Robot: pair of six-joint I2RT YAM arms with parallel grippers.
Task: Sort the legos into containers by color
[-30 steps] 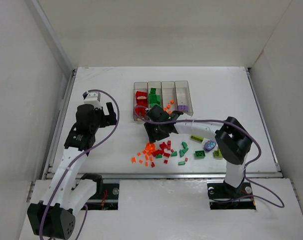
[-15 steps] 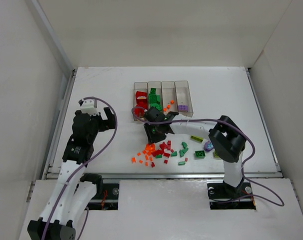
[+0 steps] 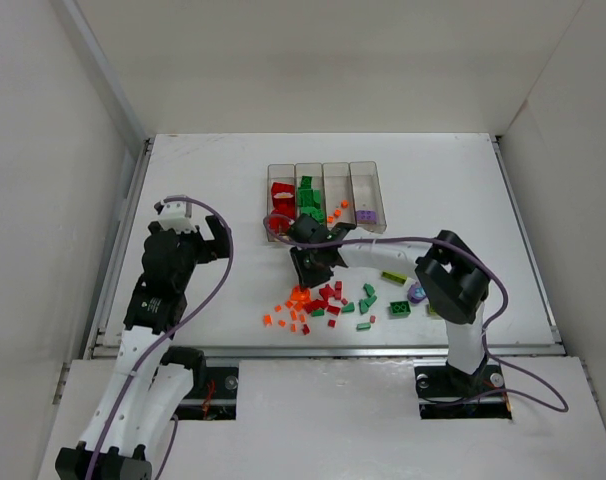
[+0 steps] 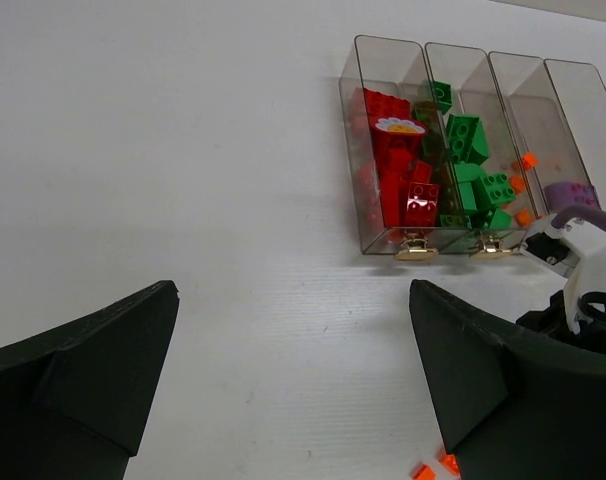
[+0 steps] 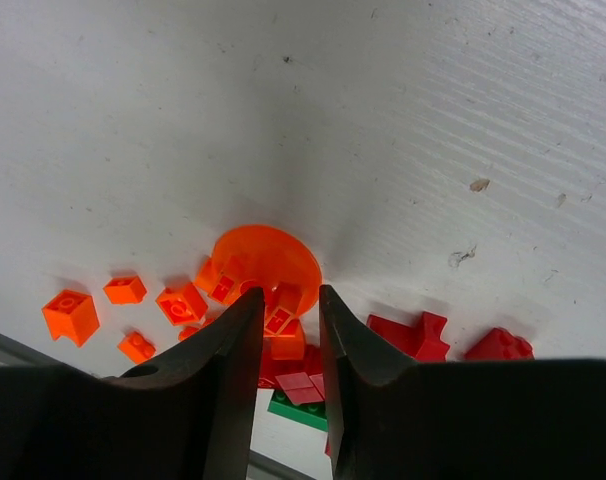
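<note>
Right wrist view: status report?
Left jaws wide open, empty. Right jaws narrow, straddling orange lego by orange disc; grip unconfirmed. Red legos crowd alongside.

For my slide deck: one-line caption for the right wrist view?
Right gripper, narrowly open, straddles a small orange lego beside a translucent orange disc.

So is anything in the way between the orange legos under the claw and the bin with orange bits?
Nothing visible. The right gripper straddles the orange legos, and only bare table lies between them and the third bin from the left, the one holding orange bits.
</note>
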